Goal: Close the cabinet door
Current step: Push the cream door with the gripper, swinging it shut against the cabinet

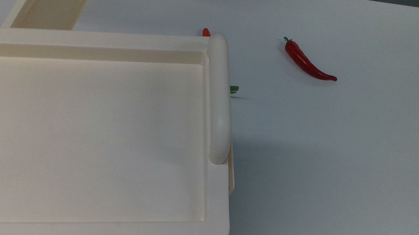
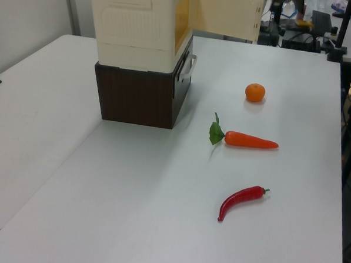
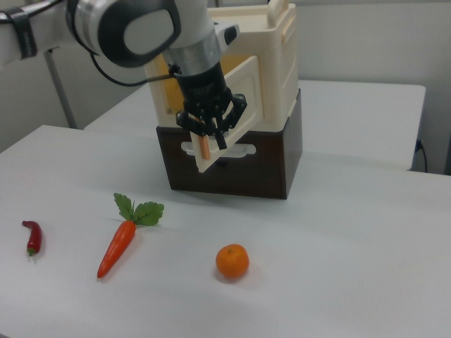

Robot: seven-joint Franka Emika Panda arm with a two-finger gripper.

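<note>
- Door: the cabinet door (image 3: 232,105) swings out from the cabinet (image 3: 278,63), not yet shut.
- The hand (image 3: 209,137) sits at the door's free edge, fingers shut on nothing, likely to push it closed.
- Carrot (image 3: 121,239) and orange (image 3: 232,260) lie apart on the bench (image 3: 352,239).

Robot lab: white tables (image 2: 159,225), cables

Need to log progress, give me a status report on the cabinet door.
Claw at the door's free edge. Cabinet door open, swung out from cabinet. Nothing in its swing path.
</note>
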